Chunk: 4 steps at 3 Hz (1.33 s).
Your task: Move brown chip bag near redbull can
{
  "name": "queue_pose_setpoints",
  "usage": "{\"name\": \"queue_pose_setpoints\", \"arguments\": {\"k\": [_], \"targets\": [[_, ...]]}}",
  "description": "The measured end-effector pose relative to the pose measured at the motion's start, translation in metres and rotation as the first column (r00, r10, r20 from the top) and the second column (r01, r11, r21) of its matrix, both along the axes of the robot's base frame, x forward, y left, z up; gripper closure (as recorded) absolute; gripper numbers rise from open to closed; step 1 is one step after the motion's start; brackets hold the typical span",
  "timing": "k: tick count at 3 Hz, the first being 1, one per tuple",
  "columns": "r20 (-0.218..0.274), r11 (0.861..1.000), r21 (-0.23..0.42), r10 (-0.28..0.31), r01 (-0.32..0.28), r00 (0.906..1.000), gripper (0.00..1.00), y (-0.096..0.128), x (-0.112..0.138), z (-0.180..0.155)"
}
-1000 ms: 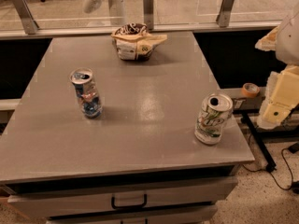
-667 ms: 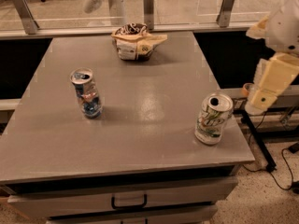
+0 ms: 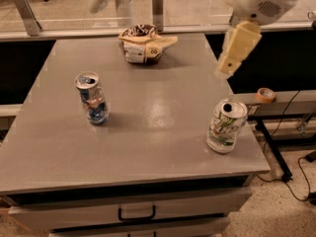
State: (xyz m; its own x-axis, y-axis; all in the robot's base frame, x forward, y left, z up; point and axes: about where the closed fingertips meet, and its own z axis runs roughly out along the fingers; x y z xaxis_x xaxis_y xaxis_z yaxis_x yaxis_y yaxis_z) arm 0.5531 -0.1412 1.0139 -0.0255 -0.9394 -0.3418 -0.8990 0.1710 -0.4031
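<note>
The table (image 3: 148, 132) has a smooth grey top, mostly matt, with a soft sheen near its middle. The drawer front (image 3: 74, 212) under the table's front edge is pale and smooth, perhaps painted metal. At the table's far edge, the brown chip bag (image 3: 143, 44) is wrinkled foil with a dull gloss. On the table's left side, the redbull can (image 3: 93, 98) is dented metal with a bright silver top. Near the table's right front corner, the soda can (image 3: 226, 126) is glossy printed metal. Above the table's right edge, the gripper (image 3: 236, 48) has a smooth, cream, plastic-looking shell.
</note>
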Motion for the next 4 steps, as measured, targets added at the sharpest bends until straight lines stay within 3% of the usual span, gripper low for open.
{"name": "queue_pose_setpoints", "arguments": {"k": [1, 2, 3, 4], "targets": [[0.088, 0.999, 0.026, 0.04, -0.042, 0.9953, 0.0, 0.027, 0.038, -0.008], [0.193, 0.998, 0.032, 0.045, -0.052, 0.9801, 0.0, 0.061, 0.083, -0.024], [0.256, 0.998, 0.046, 0.035, -0.048, 0.966, 0.0, 0.066, 0.096, -0.013], [0.256, 0.998, 0.046, 0.035, -0.048, 0.966, 0.0, 0.066, 0.096, -0.013]]}}
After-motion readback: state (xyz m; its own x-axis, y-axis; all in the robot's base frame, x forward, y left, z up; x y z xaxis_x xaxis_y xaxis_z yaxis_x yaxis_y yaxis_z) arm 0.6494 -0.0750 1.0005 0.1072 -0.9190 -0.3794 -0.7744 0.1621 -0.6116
